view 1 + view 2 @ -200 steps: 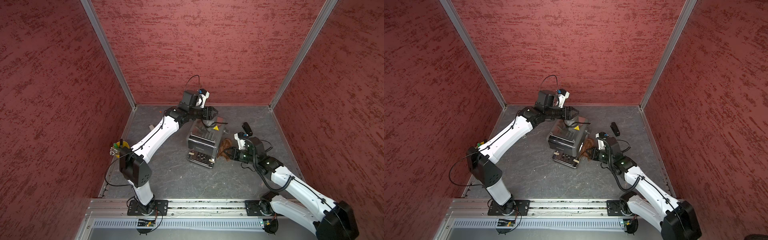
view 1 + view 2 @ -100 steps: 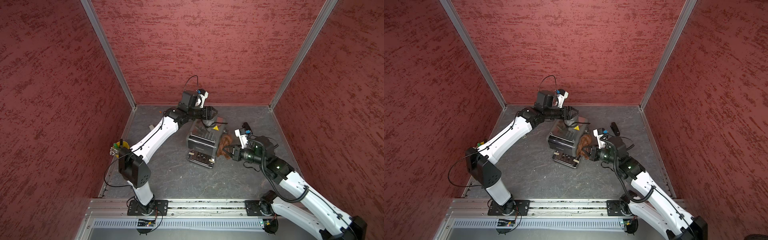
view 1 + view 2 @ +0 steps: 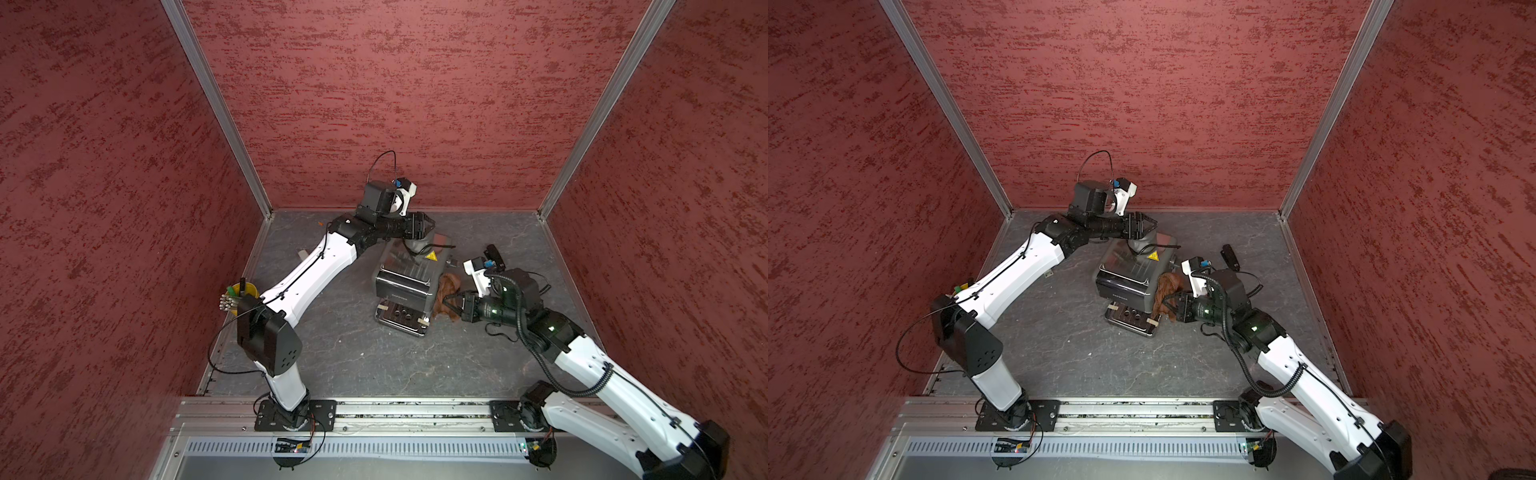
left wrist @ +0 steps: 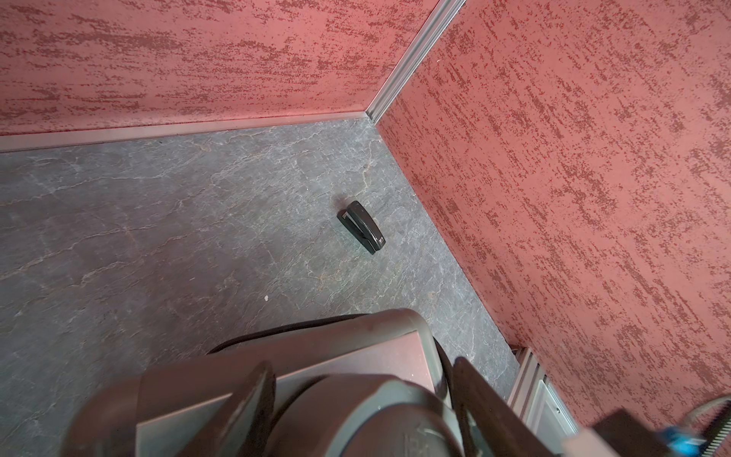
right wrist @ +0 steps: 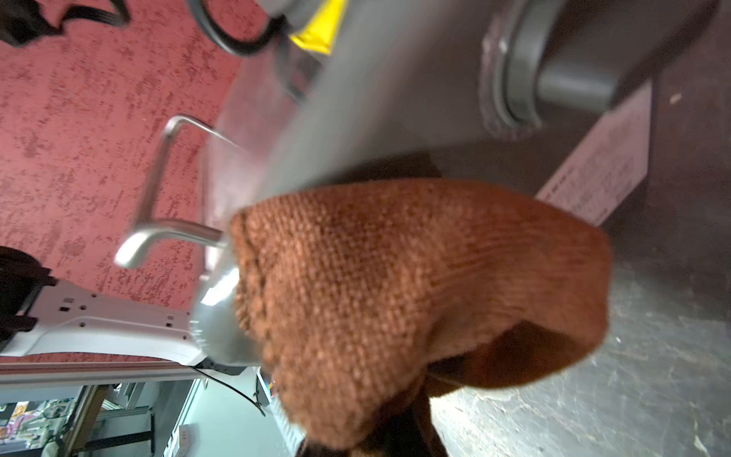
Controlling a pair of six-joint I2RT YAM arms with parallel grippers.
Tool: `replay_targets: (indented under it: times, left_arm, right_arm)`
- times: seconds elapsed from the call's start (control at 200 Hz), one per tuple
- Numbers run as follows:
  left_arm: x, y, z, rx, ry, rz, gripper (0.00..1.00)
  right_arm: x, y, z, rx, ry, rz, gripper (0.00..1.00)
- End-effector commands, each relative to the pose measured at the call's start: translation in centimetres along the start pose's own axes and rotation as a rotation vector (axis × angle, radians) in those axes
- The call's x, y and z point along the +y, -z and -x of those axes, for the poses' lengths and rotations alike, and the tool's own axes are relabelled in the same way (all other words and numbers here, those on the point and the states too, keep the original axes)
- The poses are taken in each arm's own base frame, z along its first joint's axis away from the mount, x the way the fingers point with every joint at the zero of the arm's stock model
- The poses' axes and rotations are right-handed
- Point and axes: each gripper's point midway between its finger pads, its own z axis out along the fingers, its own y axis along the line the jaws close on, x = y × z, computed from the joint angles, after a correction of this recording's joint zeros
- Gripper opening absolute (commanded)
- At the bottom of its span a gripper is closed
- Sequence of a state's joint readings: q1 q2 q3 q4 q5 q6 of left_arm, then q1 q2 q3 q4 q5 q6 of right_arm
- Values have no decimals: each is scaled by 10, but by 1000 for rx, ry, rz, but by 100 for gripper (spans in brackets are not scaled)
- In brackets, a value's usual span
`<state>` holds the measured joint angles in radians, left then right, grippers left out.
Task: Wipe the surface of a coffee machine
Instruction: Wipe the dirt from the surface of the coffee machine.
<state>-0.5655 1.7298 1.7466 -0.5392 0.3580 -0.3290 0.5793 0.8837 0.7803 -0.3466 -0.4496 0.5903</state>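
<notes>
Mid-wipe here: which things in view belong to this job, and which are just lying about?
Job:
- coffee machine
- cloth, held in the right claw
- left claw, gripping the machine's top

Lying about:
- cup of sticks
- stapler
- tan scrap

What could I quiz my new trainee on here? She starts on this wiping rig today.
1. True or false: the right gripper holds a brown cloth.
2. The cloth touches the machine's: A top, B side, C cord?
3. Fill in: the left gripper straddles the machine's grey ____.
Key: 1 true; 2 B; 3 dome.
</notes>
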Motion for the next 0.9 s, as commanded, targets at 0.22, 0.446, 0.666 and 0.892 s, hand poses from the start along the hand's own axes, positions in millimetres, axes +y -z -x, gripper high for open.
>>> replay_targets:
  times: [0.22,0.446,0.666,0.892]
  left_arm:
    - [28,-10,-19,72,44,86,70]
    - [28,-8,-20,75,46,93,70]
    - [27,-4,-16,62,51,99,70]
    - [27,-5,-15,59,59,99,70]
  right_arm:
    - [-20,-17,-21,20,-4,10,0]
    - [-74,-39,-43,6,-78,-122,0]
    - [-105,-59,-71,-25,-198,-93,0]
    - [-99,-74,-83,22,-252,-2,0]
